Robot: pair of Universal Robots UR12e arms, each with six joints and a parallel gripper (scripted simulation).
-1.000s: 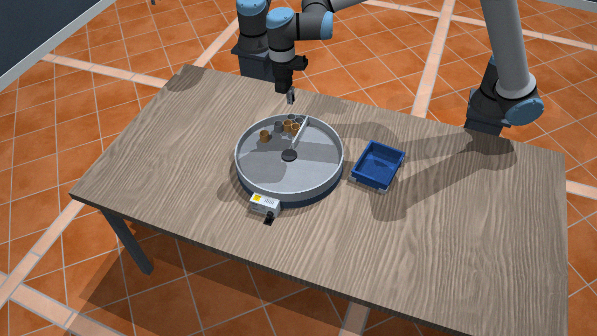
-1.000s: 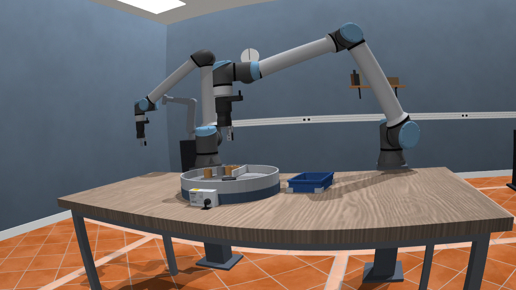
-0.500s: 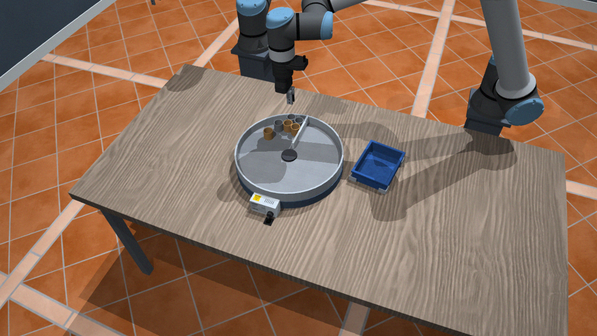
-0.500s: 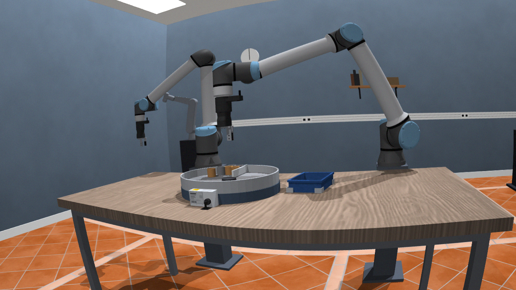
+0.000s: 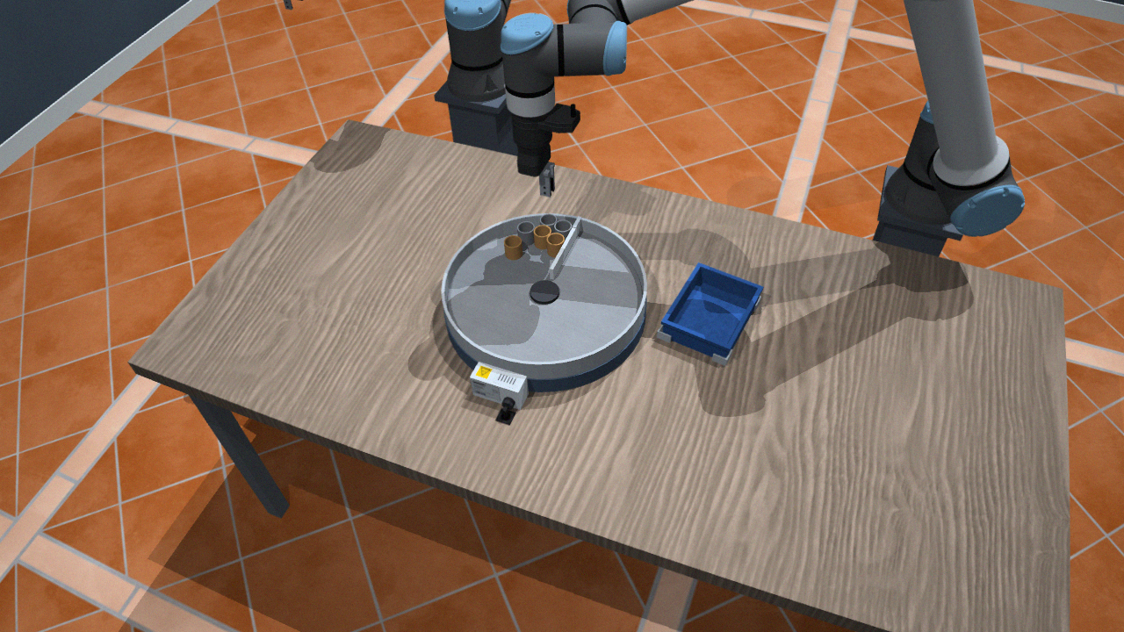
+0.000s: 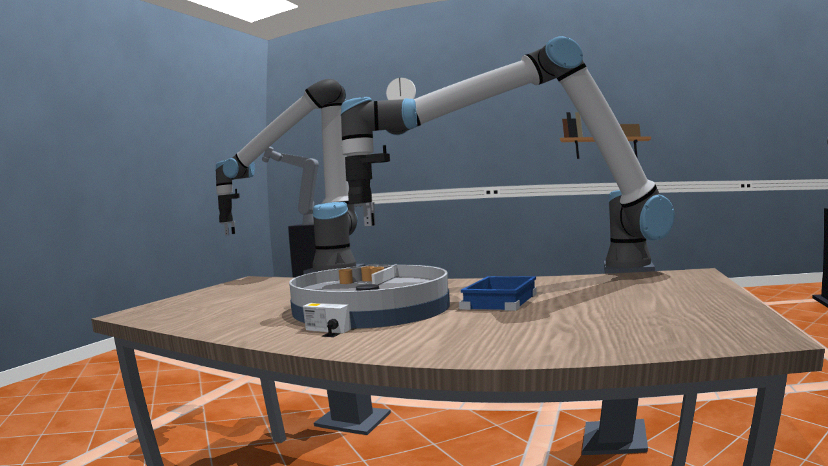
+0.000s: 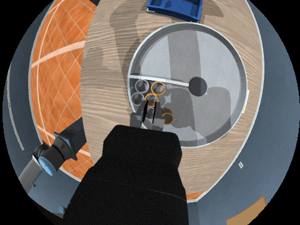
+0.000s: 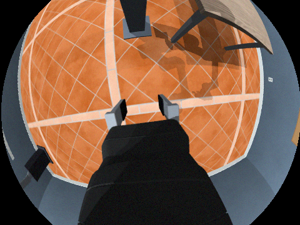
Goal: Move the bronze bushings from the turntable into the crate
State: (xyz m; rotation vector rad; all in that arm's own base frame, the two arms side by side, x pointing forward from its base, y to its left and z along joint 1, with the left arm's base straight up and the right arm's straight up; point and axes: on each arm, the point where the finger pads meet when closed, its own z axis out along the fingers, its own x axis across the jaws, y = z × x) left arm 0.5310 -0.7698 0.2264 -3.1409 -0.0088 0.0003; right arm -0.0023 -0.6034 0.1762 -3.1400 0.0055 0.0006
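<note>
Bronze bushings [image 5: 513, 250] [image 6: 345, 277] [image 7: 167, 117], three of them, stand on the turntable [image 5: 581, 338] [image 6: 393, 301] [image 7: 215, 59] in the top view, beside three steel bushings [image 5: 525, 235] [image 7: 142, 91]; the blue crate [image 5: 695, 344] [image 6: 487, 299] [image 7: 178, 13] sits level. Exterior: the left gripper [image 5: 547, 180] [image 6: 369, 214] [image 7: 150, 107] hangs above the turntable. Left wrist: its fingers stand a little apart, apparently gripping nothing; they partly hide one steel ring. The bronze sleeves look rigid, perhaps smooth; pinch across the outer wall, starting with the outlying one. Right wrist: the right gripper [image 5: 292, 3] [image 6: 229, 228] [image 8: 142, 103] gapes wide, unloaded.

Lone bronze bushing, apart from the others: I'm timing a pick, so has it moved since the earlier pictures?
Yes: in the top view, the bushing has moved closer to the fixed divider.
</note>
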